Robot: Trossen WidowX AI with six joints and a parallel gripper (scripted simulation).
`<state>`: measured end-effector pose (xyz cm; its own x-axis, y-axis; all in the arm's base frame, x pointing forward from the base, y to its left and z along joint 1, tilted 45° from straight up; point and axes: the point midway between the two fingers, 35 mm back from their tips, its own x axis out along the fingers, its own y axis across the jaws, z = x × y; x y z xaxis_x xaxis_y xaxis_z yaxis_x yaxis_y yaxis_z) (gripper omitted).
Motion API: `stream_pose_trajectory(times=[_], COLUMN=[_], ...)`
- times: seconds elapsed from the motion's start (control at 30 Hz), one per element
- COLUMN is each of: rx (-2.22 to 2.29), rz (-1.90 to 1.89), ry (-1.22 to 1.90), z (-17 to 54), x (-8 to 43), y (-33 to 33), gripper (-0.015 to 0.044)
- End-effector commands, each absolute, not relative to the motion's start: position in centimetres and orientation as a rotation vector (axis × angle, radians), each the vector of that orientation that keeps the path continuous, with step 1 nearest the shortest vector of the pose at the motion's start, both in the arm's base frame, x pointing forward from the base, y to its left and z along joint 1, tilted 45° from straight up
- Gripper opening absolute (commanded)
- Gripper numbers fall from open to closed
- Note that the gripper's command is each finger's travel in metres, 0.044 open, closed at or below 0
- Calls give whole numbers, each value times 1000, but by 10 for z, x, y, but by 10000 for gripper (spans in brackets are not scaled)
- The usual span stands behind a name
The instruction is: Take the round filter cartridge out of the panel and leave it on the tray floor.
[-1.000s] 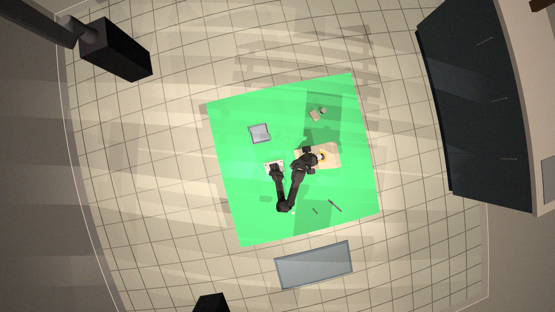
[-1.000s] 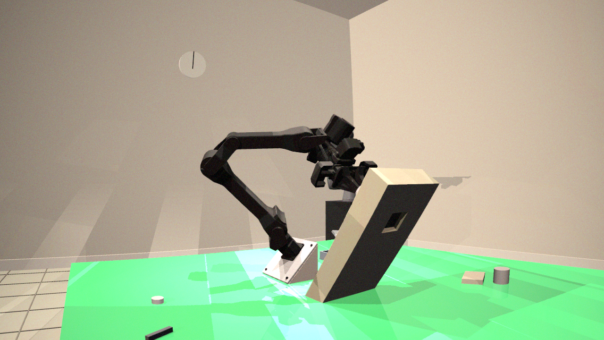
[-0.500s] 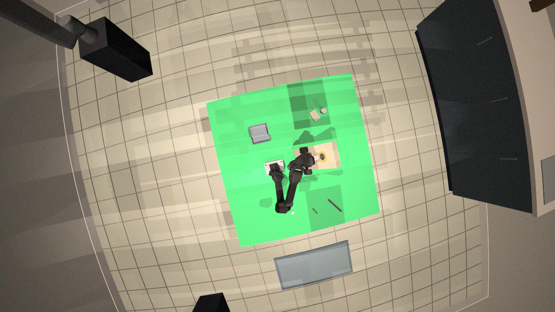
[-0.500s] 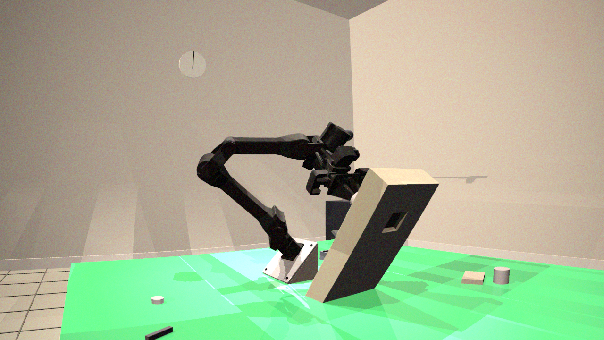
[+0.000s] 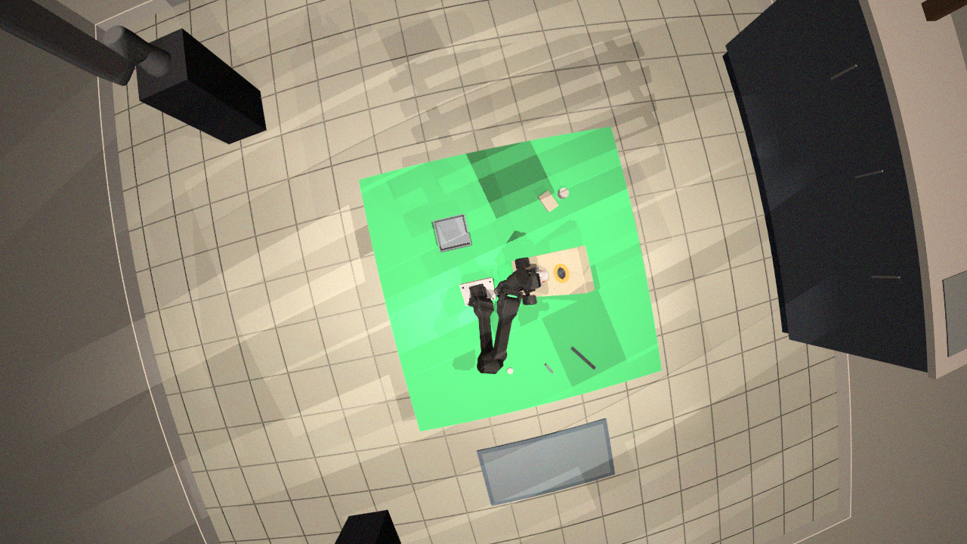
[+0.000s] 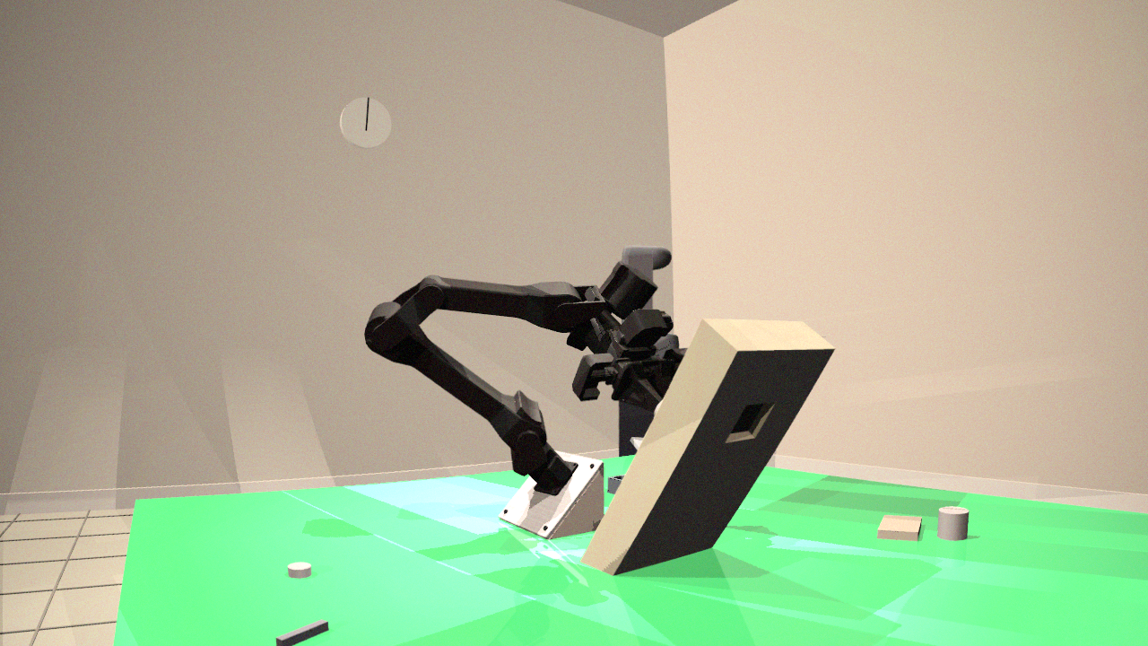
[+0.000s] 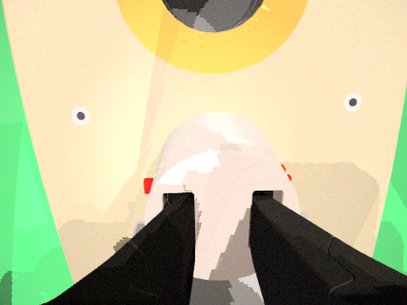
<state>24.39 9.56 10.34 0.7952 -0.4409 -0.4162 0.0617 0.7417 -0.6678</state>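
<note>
The likeliest trouble is a lost grip. The black two-fingered claw [image 5: 541,278] [image 7: 220,205] is mostly closed, its fingertips sunk in the two narrow slots of the round white filter cartridge [image 5: 543,275] [image 7: 218,169] and clamped on the strip between them. The cartridge is out of its bore, held in front of the slanted cream service panel [image 5: 576,284] [image 6: 754,474] [image 7: 114,97], whose yellow ring [image 5: 566,278] [image 7: 212,59] surrounds a dark opening. With so little to hold, a jolt or a knock could let the cartridge twist or slide off the tips and drop to the green counter [image 5: 418,399] [image 6: 224,562] [image 7: 13,254].

The second risk is a snag: red tabs [image 7: 148,185] stick out at the cartridge's sides, and a sideways swing begun too close to the panel might scrape them on its face. Backing well away first seems wise.

The shallow grey tray [image 5: 451,230] lies beyond the white base block [image 5: 466,295] [image 6: 589,498], so a low path could clip that block or the tray's wall. Releasing too high could make the cartridge bounce or roll.

The small tan block [image 5: 548,200] [image 6: 899,528] and the short grey cylinder [image 5: 563,193] [image 6: 952,523] stand on the panel's far side from the base and look unlikely to interfere.
</note>
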Motion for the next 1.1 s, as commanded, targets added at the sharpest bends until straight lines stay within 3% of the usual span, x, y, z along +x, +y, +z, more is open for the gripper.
stream_pose_trajectory(times=[0.0,0.43,0.8,1.07], rx=[-685,-674,-674,-657], rz=[-294,-300,-300,-297], ry=[596,585,584,583], z=[104,102,150,191], x=[245,242,280,279], y=[96,93,138,180], gripper=[79,91,91,301])
